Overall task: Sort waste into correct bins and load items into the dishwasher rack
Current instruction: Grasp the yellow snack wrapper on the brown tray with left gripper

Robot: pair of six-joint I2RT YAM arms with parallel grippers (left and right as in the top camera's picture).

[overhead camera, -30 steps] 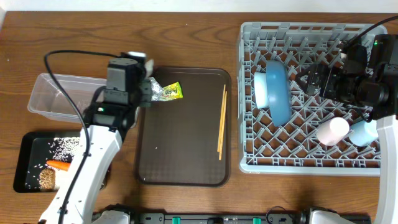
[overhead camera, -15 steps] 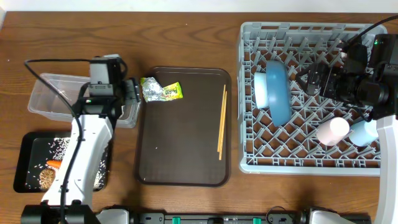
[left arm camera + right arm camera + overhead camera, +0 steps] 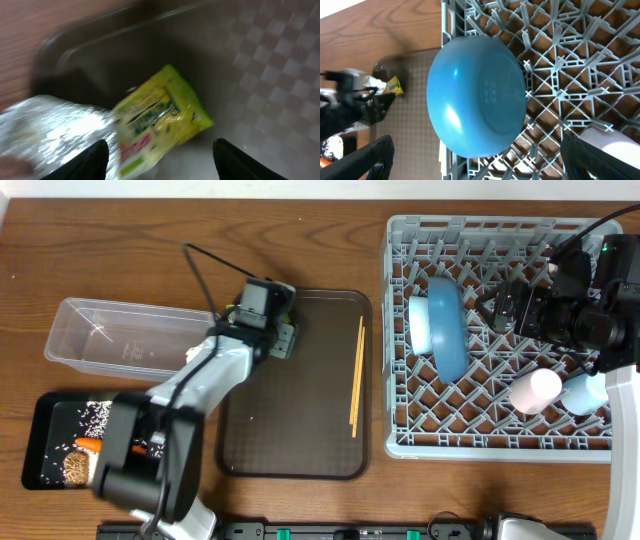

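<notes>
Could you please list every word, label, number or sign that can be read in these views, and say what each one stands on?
No text can be read in any view.
The wrapper on the brown tray: dark and red printing on its yellow-green face, too blurred to read.
The blue bowl in the rack: small raised marks on its underside, too small to read.
Nothing else shows any lettering.
</notes>
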